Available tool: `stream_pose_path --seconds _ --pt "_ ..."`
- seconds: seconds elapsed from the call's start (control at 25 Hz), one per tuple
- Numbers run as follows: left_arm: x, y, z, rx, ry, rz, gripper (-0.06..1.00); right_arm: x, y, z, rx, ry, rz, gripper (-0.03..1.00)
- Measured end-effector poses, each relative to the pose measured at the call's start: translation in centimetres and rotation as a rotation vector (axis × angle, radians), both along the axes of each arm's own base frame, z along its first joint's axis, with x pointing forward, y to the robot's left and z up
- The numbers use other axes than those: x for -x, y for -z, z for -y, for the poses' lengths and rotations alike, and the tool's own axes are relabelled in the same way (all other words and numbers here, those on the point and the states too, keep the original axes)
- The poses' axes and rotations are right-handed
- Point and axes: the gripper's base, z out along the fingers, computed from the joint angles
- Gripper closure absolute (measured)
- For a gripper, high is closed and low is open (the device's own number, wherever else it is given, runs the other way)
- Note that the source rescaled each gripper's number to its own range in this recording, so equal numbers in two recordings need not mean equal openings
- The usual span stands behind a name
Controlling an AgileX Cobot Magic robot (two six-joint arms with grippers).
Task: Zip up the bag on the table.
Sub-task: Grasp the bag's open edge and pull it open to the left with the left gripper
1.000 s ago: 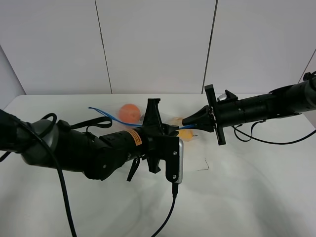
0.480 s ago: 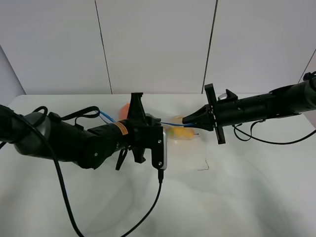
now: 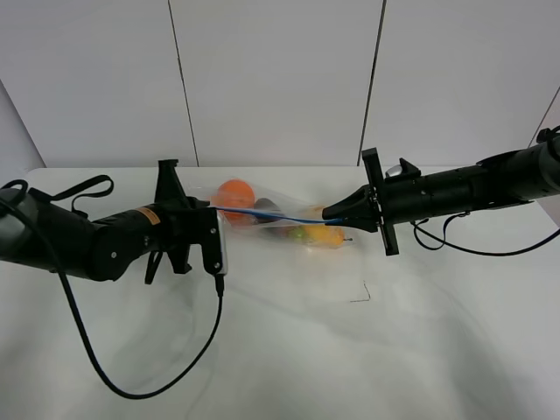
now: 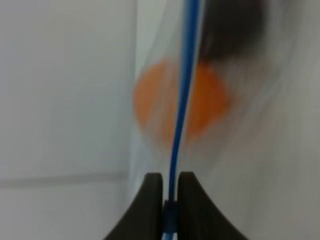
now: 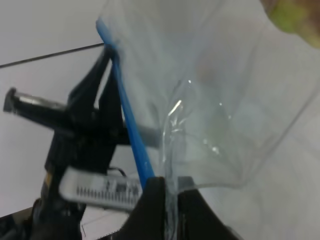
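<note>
On the far middle of the table point(image 3: 350, 367), the bag point(image 3: 289, 229) sits stretched between both arms. The left gripper point(image 3: 213, 212), clamped on the blue zipper strip point(image 3: 271, 213), has slid left along it. The right gripper point(image 3: 328, 213) pinches its other end. The bag is likely nearly sealed.

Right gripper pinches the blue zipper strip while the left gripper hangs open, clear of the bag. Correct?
No. The left gripper is shut on the blue zipper strip too, as the left wrist view shows; the right gripper does pinch it.
</note>
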Motion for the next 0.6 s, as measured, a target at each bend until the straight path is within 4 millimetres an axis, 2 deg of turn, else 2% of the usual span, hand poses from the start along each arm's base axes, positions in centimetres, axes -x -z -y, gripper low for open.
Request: stream_pose_path --seconds 0.16,0.32,0.6 --pt "-1.1 0.0 -2.9 -0.014 -0.073 0.005 0.94 0.0 0.0 -0.1 -0.001 -0.005 0.000 0.97" --pt "-1.6 0.0 -4.8 -0.035 -0.099 0.011 0.94 0.0 0.0 -0.1 -0.001 -0.005 0.000 0.97" --pt "-1.7 0.0 -5.0 -0.041 -0.075 0.015 0.93 0.0 0.0 -0.1 -0.002 -0.005 0.000 0.97"
